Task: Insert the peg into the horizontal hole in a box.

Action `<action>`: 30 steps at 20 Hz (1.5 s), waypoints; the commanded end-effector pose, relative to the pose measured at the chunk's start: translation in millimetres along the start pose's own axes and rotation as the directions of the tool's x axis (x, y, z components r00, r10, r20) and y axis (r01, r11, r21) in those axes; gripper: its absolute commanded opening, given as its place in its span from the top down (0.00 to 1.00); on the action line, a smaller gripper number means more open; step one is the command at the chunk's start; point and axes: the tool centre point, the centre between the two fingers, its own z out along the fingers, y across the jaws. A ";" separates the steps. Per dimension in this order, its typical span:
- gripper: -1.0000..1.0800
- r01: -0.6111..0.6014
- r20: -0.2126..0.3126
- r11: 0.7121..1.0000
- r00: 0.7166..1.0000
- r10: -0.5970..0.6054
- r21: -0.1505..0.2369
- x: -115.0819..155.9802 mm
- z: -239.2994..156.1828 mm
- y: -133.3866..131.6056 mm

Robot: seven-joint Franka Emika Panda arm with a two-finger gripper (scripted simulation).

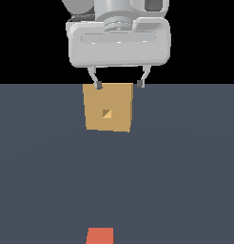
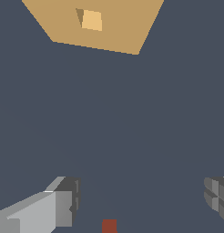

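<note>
The tan box (image 1: 108, 107) stands on the dark floor with its small square hole (image 1: 107, 113) facing the exterior camera. In the wrist view the box (image 2: 114, 32) and its hole (image 2: 90, 19) lie far from the fingers. My white gripper (image 1: 119, 85) hangs above and in front of the box, open, with nothing between its grey fingers (image 2: 68, 200). Only the orange-red end of the peg (image 1: 100, 236) shows, at the bottom edge of the exterior view, well apart from the box. The wrist view shows that end of the peg (image 2: 109, 226) between the spread fingers, untouched.
A flat dark grey floor (image 1: 185, 167) surrounds the box and peg. Black background lies beyond its far edge.
</note>
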 end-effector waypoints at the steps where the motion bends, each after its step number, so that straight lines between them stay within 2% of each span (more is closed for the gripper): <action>1: 0.04 0.000 0.000 1.000 1.000 0.000 0.000 0.0 0.0 0.0; 7: 0.04 0.001 0.000 1.000 1.000 -0.001 0.001 -12.8 4.7 -1.4; 13: 0.04 0.004 0.000 1.000 1.000 -0.004 0.004 -50.4 19.5 -5.4; 17: 0.04 0.007 0.000 1.000 1.000 -0.007 0.007 -89.4 34.6 -9.2; 30: 0.04 0.019 -0.003 1.000 1.000 -0.019 0.019 -242.6 95.1 -20.4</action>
